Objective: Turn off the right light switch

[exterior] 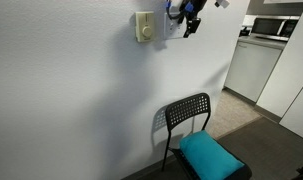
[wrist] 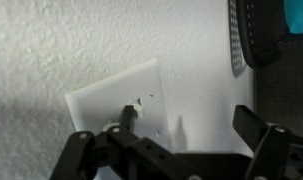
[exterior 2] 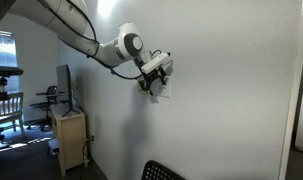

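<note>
A white glossy wall plate [wrist: 109,100] is on the textured wall. It also shows in an exterior view [exterior 2: 165,91], and is mostly hidden behind the gripper in an exterior view [exterior: 172,28]. My gripper [wrist: 188,118] is open and pressed up to the wall. One fingertip rests on the plate at a small white toggle [wrist: 135,105]; the other fingertip is off the plate over bare wall. I cannot tell which of the two toggles this is; the second is hidden. The gripper shows in both exterior views [exterior: 191,20] [exterior 2: 155,80].
A cream-beige plate with a round knob [exterior: 143,26] is on the wall beside the gripper. A black chair [exterior: 188,113] with a teal cushion [exterior: 210,156] stands below against the wall. A cabinet with a monitor stands further along the wall.
</note>
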{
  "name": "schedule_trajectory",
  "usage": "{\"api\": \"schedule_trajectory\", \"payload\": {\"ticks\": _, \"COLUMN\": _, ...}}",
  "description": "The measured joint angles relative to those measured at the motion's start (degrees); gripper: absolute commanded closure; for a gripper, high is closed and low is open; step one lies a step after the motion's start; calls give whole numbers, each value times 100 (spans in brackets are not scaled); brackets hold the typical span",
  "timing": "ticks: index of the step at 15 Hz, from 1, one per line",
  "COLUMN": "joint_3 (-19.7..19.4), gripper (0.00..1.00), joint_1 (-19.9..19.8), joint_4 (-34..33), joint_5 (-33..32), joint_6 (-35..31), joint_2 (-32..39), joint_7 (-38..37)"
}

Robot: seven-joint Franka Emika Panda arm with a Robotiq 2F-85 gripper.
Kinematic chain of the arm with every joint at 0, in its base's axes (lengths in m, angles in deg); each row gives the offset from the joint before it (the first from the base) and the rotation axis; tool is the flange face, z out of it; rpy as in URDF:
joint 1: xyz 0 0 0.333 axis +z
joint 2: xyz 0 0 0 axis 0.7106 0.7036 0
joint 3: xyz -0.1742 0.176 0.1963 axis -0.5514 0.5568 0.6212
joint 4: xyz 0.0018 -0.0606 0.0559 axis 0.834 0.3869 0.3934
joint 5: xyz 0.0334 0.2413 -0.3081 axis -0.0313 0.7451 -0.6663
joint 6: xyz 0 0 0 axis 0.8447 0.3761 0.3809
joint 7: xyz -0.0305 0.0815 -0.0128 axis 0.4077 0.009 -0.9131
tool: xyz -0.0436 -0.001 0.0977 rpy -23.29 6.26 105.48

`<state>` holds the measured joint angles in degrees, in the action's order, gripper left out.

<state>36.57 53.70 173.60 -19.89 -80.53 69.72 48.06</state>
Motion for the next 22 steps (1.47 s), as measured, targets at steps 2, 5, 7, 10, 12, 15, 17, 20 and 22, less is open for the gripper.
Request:
{"api": "schedule_trajectory", "payload": {"ticks": 2, "joint_3": 0, "gripper": 0, "joint_1": -5, "joint_4": -6, "joint_5": -1, "joint_6": 183, "joint_2": 73, "joint_7": 1}}
{"api": "schedule_trajectory", "payload": {"ticks": 5, "joint_3": 2, "gripper": 0, "joint_1": -4, "joint_4": -40, "joint_5": -1, "joint_6": 313, "joint_2": 71, "joint_7": 7}}
{"api": "schedule_trajectory", "payload": {"ticks": 7, "joint_3": 0, "gripper": 0, "joint_1": -8, "joint_4": -40, "joint_5": -1, "joint_6": 334, "joint_2": 67, "joint_7": 7}}
{"api": "schedule_trajectory", "payload": {"ticks": 10, "joint_3": -14, "gripper": 0, "joint_1": -14, "joint_4": -37, "joint_5": -2, "joint_6": 473, "joint_2": 35, "joint_7": 7}}
{"api": "schedule_trajectory", "payload": {"ticks": 12, "joint_3": -37, "gripper": 0, "joint_1": -17, "joint_4": -36, "joint_5": -8, "joint_6": 801, "joint_2": -8, "joint_7": -2}}
{"api": "schedule_trajectory", "payload": {"ticks": 15, "joint_3": -23, "gripper": 0, "joint_1": -5, "joint_4": 7, "joint_5": -7, "joint_6": 1474, "joint_2": -203, "joint_7": 5}}
{"api": "schedule_trajectory", "payload": {"ticks": 17, "joint_3": 8, "gripper": 0, "joint_1": -2, "joint_4": 37, "joint_5": -4, "joint_6": 1826, "joint_2": -364, "joint_7": 5}}
{"api": "schedule_trajectory", "payload": {"ticks": 20, "joint_3": 36, "gripper": 0, "joint_1": 6, "joint_4": 48, "joint_5": -4, "joint_6": 2182, "joint_2": -542, "joint_7": 5}}
{"api": "schedule_trajectory", "payload": {"ticks": 22, "joint_3": 46, "gripper": 0, "joint_1": 8, "joint_4": 54, "joint_5": -4, "joint_6": 2304, "joint_2": -604, "joint_7": 5}}
